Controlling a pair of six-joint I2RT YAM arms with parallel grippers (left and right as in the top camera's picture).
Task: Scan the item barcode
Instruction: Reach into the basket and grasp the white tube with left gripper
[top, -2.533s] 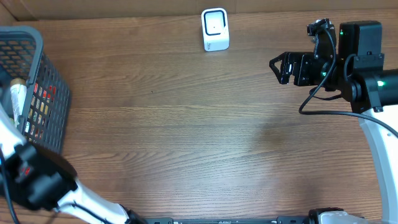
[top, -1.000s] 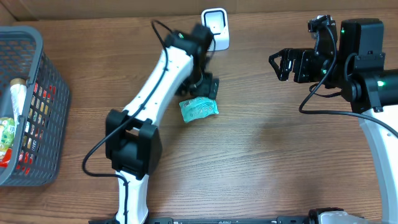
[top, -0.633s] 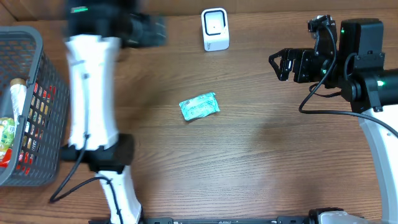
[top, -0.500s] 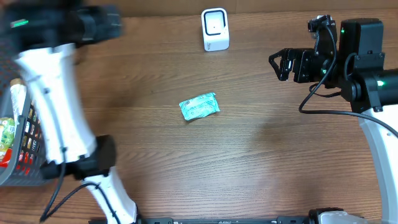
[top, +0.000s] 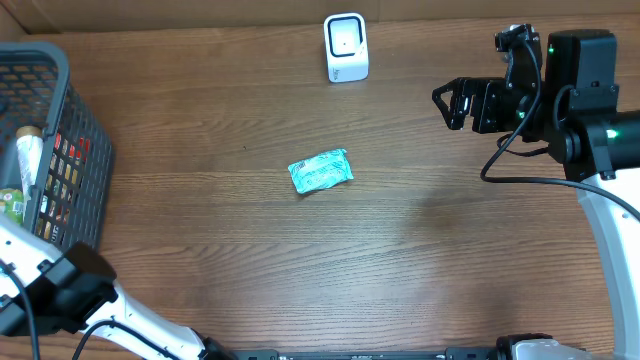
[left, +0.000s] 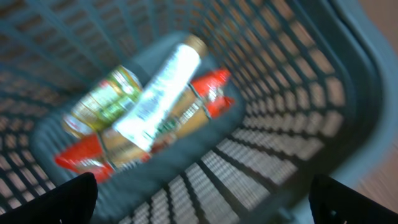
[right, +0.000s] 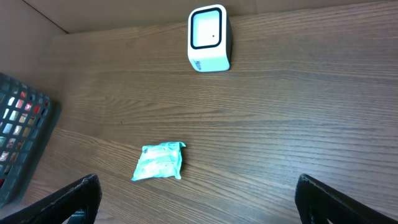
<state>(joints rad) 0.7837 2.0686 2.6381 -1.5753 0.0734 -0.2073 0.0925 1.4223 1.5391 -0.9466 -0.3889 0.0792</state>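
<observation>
The packet (top: 320, 172) lies flat on the wood-grain counter (top: 400, 260), well on the robot's side of the scanner (top: 346, 46) and slightly left of it. It looks like a light, soft, crinkly teal foil pouch, probably slippery, and best pinched across its narrow width. The scanner is a rigid white box. The left pincer (left: 200, 190) and the right pincer (top: 452, 105) both gape wide, empty

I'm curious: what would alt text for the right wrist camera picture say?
A small teal packet lies flat on a wooden table, apart from a white barcode scanner standing near the far edge. A grey basket peeks in at left, and the open right gripper frames the bottom corners.
</observation>
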